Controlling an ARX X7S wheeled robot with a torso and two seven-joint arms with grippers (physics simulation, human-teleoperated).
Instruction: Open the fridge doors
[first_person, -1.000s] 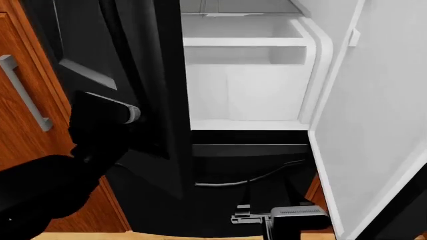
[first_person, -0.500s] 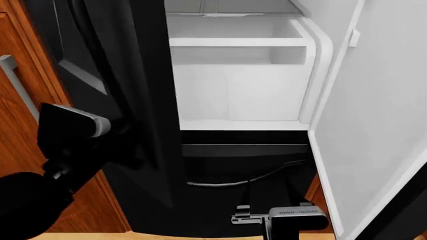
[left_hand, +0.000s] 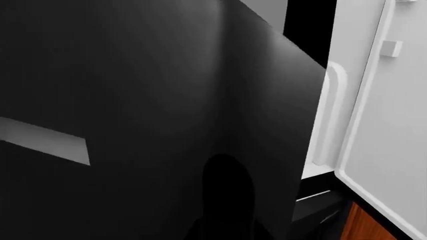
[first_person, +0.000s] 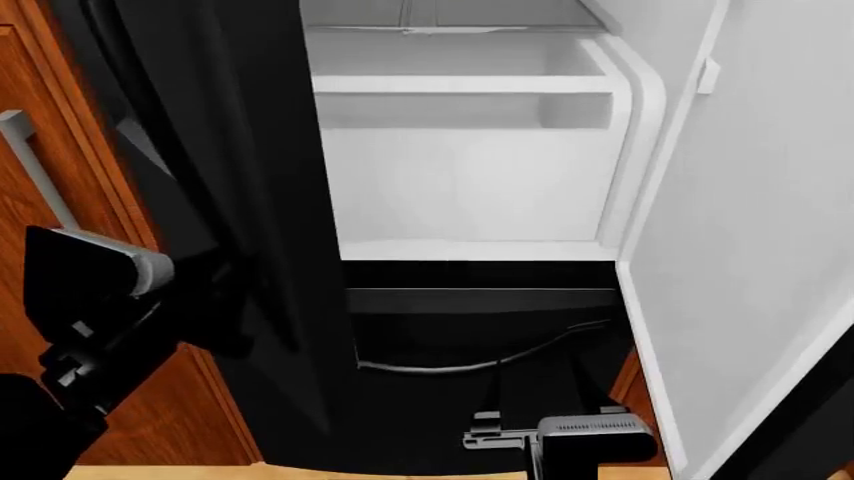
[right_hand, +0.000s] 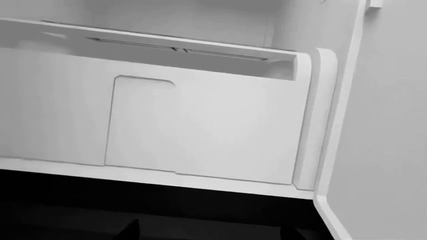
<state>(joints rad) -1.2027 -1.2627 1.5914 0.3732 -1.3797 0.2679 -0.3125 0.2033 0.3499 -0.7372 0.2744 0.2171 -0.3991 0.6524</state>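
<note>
Right door (first_person: 747, 250) is swung wide at 3 o'clock, left door (first_person: 227, 150) half open at 10. Left gripper (first_person: 200, 290) is against it; can't tell either grip. I'd pull out in a smooth arc.

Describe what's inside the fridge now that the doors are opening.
Inside the fridge: bare white walls, a shelf ledge and a white drawer. No food is visible. The left door covers the left part.

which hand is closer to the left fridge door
Left. The left hand is right against the black left fridge door, low on its outer face. The right hand sits low by the drawer, apart from that door.
</note>
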